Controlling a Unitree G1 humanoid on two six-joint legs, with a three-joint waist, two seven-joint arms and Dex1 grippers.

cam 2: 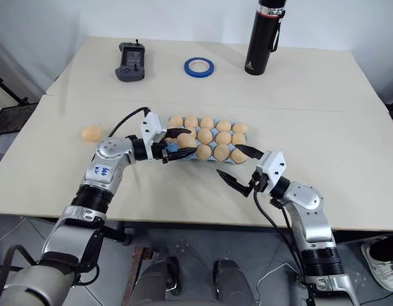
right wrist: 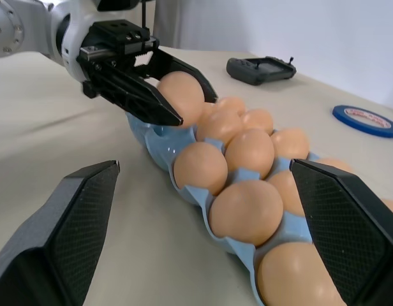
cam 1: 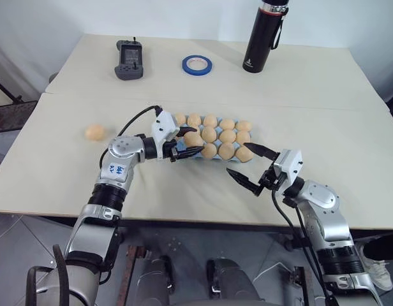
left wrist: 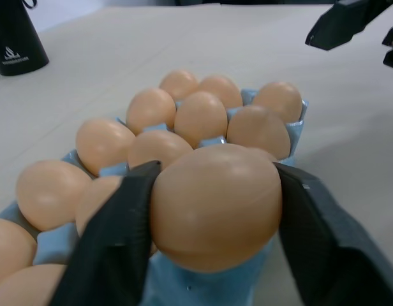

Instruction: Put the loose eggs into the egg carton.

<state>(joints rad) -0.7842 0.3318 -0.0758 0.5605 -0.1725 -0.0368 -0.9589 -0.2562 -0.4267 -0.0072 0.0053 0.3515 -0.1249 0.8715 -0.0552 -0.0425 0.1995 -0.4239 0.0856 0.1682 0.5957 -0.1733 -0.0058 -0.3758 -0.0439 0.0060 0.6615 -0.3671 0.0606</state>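
Here, left fingers pinching, seemingly, an egg over the egg carton, right fingers spread beside it.

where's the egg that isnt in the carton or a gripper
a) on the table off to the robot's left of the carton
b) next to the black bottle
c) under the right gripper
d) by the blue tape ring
a: the loose egg lies alone on the table, to the robot's left of the carton.
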